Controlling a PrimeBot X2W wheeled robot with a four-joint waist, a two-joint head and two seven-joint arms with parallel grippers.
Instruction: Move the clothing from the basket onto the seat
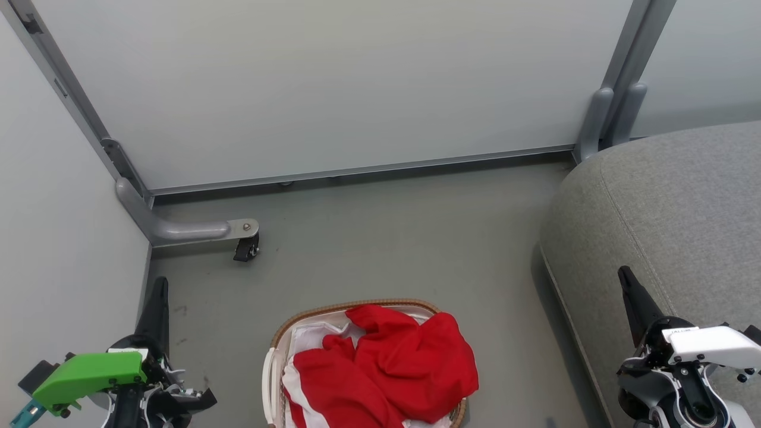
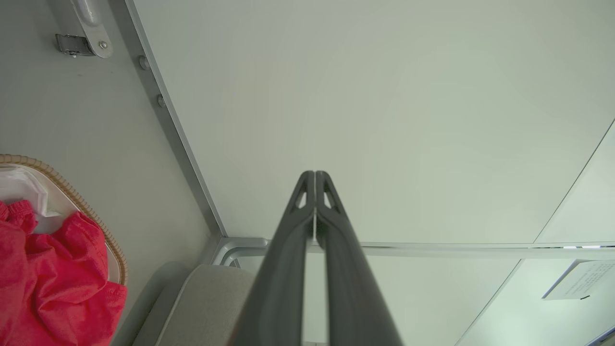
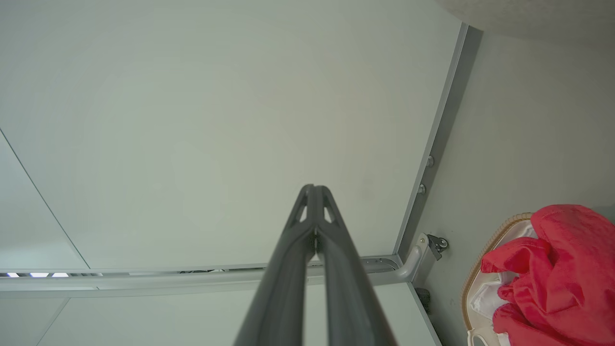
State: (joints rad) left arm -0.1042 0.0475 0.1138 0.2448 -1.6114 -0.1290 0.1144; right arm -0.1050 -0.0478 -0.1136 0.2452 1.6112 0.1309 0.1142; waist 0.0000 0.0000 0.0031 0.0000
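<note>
Red clothing [image 1: 386, 368] with white panels is heaped in the white basket [image 1: 274, 380] with a brown woven rim, on the floor at the bottom centre of the head view. The grey seat [image 1: 672, 202] fills the right side. My left gripper [image 1: 159, 284] stands shut at the lower left, well left of the basket. Over the seat's front part, my right gripper [image 1: 624, 274] is shut too. The left wrist view shows the left gripper [image 2: 314, 174] with tips together, the clothing [image 2: 43, 283] and basket [image 2: 86, 207] at its left. The right gripper [image 3: 313, 187] has the clothing [image 3: 557, 269] at its right.
Pale partition panels [image 1: 333, 83] on grey metal frames close off the back and left. A grey foot with a black caster [image 1: 245, 246] sticks out onto the floor behind and left of the basket. Grey floor [image 1: 404, 238] lies between basket, panels and seat.
</note>
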